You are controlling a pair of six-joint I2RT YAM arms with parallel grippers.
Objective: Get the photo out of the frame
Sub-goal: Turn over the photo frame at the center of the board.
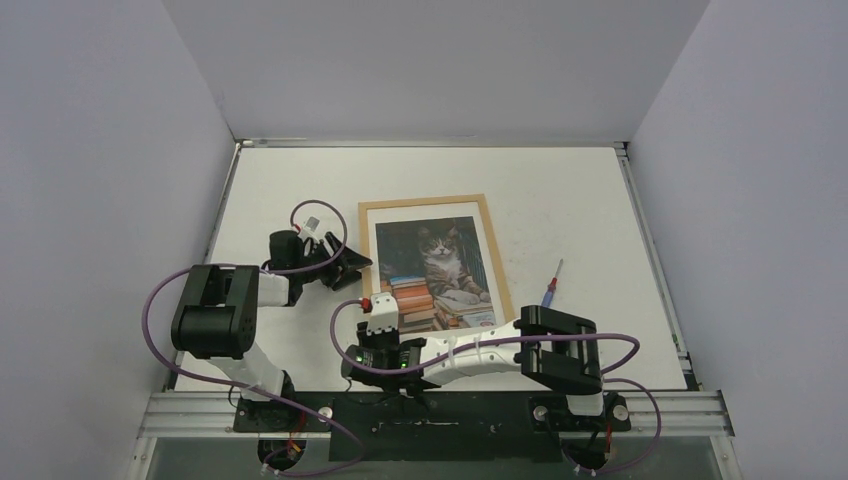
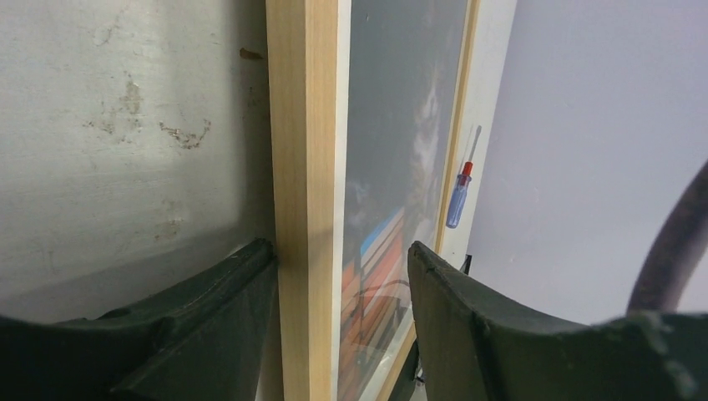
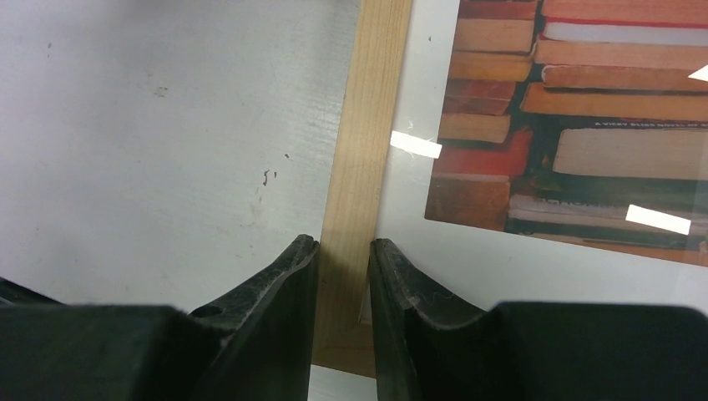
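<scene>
Frame [image 1: 425, 203] on table [image 1: 300, 180], photo [image 1: 437, 262] in it. My left gripper [image 2: 342, 259] astride left rail, right gripper [image 3: 344, 251] at near-left corner; screwdriver [image 1: 552, 285] right.

- Frame [image 1: 423, 203] 9 o'clock edge: left gripper [image 2: 342, 251] straddles it.
- 7 o'clock corner: right gripper [image 3: 344, 251] clamped on.
- 3 o'clock: screwdriver [image 1: 553, 283], near, not touching.
- 12 o'clock: open table [image 1: 430, 170].
</scene>
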